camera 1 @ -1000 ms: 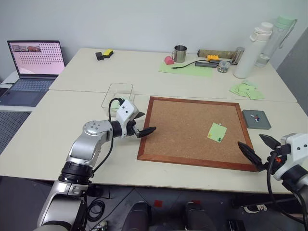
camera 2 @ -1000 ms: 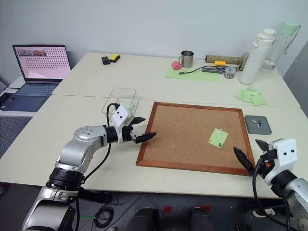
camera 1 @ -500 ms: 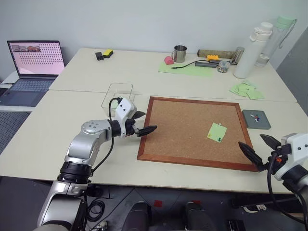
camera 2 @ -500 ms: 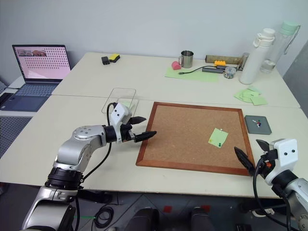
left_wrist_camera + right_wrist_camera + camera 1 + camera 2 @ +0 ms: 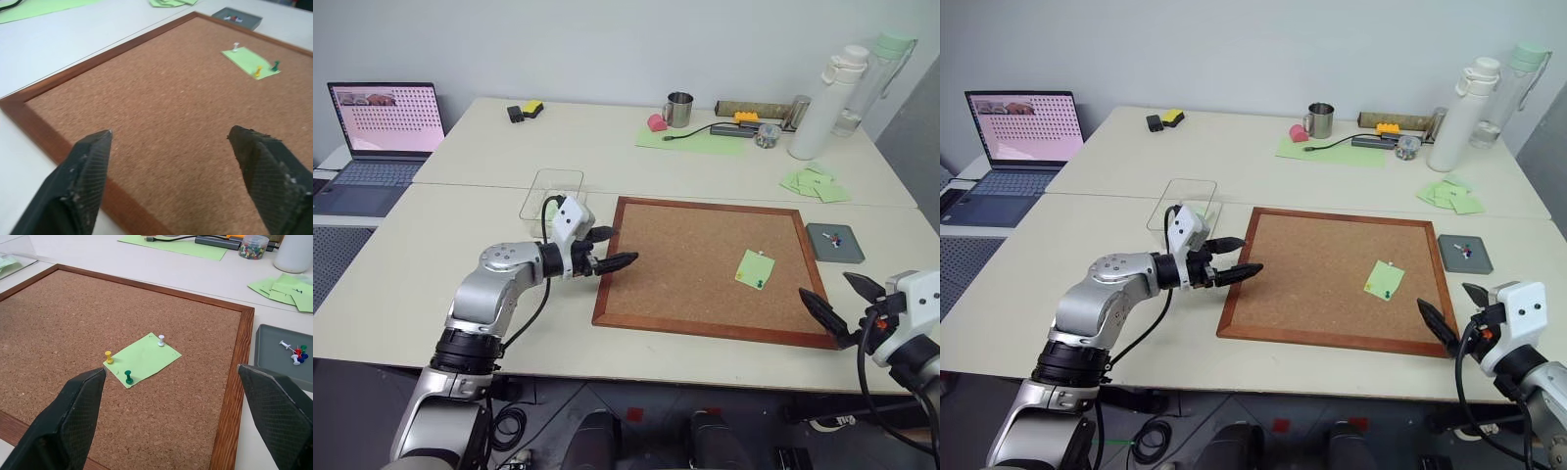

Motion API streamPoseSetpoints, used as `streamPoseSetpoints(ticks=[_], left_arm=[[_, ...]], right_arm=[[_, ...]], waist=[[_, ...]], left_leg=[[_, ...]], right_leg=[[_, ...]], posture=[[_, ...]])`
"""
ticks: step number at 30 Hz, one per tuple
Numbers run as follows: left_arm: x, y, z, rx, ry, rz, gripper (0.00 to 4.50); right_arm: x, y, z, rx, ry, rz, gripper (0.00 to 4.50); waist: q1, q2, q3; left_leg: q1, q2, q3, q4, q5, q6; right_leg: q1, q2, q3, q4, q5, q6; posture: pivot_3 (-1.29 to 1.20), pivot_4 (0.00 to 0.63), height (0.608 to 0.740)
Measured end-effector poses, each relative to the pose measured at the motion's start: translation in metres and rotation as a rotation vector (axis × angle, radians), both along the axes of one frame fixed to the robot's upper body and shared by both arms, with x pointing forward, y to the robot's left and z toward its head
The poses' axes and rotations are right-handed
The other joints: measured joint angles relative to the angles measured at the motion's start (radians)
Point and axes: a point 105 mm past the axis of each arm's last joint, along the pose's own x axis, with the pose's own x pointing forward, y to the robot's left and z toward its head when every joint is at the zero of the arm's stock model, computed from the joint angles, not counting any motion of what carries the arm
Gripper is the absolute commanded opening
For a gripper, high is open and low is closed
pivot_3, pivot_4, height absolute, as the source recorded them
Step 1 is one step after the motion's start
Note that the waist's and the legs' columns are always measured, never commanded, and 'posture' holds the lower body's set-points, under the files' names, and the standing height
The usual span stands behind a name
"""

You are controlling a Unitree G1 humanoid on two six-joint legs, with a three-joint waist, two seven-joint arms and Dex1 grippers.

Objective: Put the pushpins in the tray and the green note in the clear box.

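Head views: I see the corkboard (image 5: 705, 266) lying on the near desk (image 5: 431, 264), with the green note (image 5: 755, 268) pinned near its right edge.
Tray: the tray (image 5: 834, 242) sits on the desk just beside the board's right edge, pins already in it.
Clear box: the clear box (image 5: 552, 193) stands on the desk just off the board's far left corner, some pale green paper inside.
Left gripper: my left gripper (image 5: 607, 250) hovers over the board's left frame, fingers parted, grasping nothing.
Right gripper: my right gripper (image 5: 842, 302) hangs off the board's near right corner, spread wide and empty.
Left wrist view: black fingers (image 5: 83, 181) apart over bare cork, the note far across the board.
Right wrist view: three pushpins (image 5: 128, 377) stand in the note, one dark green, one yellow, one white; the tray holds red, blue and white ones.
Step in hand: I judge we are at pulling the pins from the note; it is not free yet.
Next move: I reckon the right gripper, being nearer, must come down over one tiny head and close narrowly and squarely, or the pin will slip out.
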Motion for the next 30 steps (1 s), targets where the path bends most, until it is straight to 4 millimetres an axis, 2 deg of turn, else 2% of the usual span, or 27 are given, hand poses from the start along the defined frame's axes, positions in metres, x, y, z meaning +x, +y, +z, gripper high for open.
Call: streamPoseSetpoints(ticks=[5,10,13,16,21,25,28,30], left_arm=[[-0.008,-0.011,0.007,-0.032,-0.001,-0.055,2.2],[-0.01,-0.038,-0.002,0.002,-0.027,-0.125,1.18],[-0.01,-0.049,-0.007,0.015,-0.041,-0.147,0.74],[-0.008,-0.063,-0.013,0.004,-0.037,-0.155,0.09],[-0.011,-0.08,-0.016,-0.004,-0.051,-0.177,0.02],[-0.013,-0.088,-0.04,0.034,-0.013,-0.17,0.02],[-0.011,-0.089,-0.061,0.116,0.009,-0.148,0.02],[-0.01,-0.089,-0.069,0.137,0.012,-0.141,0.02]], right_arm=[[0.004,0.002,0.002,-0.01,-0.011,0.001,4.5],[0.023,0.012,0.003,-0.038,-0.027,0.041,4.5],[0.033,0.013,0.006,-0.029,-0.047,0.03,4.5],[0.044,0.014,0.011,-0.009,-0.075,0.012,4.5],[0.051,0.015,0.001,-0.018,-0.046,-0.001,4.5],[0.057,0.025,-0.008,-0.013,-0.02,0.025,4.5],[0.066,0.032,-0.014,-0.012,-0.009,0.038,4.5],[0.075,0.034,-0.02,-0.013,0.003,0.022,4.5]], waist=[[0.0,0.0,0.0],[0.0,0.0,0.0],[0.0,0.0,0.0],[0.0,0.0,0.0],[0.0,0.0,0.0],[-0.002,0.0,0.0],[-0.003,0.0,0.0],[-0.002,0.0,0.0]], left_leg=[[0.0,0.0,0.0,0.0,0.0,0.0],[0.0,-0.001,0.001,0.0,0.0,0.0],[0.0,-0.001,0.0,0.0,0.0,0.0],[0.0,-0.001,0.0,0.0,0.0,0.0],[0.0,-0.001,0.0,0.0,0.0,0.0],[0.0,-0.001,0.0,0.0,0.0,0.0],[0.001,-0.001,0.001,0.0,0.0,0.0],[0.0,-0.001,0.001,0.0,0.0,0.0]], right_leg=[[0.0,0.0,0.0,0.0,0.0,0.0],[0.0,0.0,0.0,0.0,0.0,0.0],[0.0,0.0,0.0,0.0,0.0,0.0],[0.0,0.0,0.0,0.0,0.0,0.0],[0.0,0.0,0.0,0.0,0.0,0.0],[0.0,0.001,0.0,0.001,0.0,0.0],[0.0,0.001,0.001,0.001,0.0,0.0],[0.0,0.001,0.001,0.001,0.0,0.0]], posture=[[0.0,0.15,0.74],[0.0,0.15,0.74],[0.0,0.15,0.74],[0.0,0.15,0.74],[0.0,0.15,0.74],[0.0,0.15,0.74],[0.0,0.15,0.74],[0.0,0.15,0.74]])
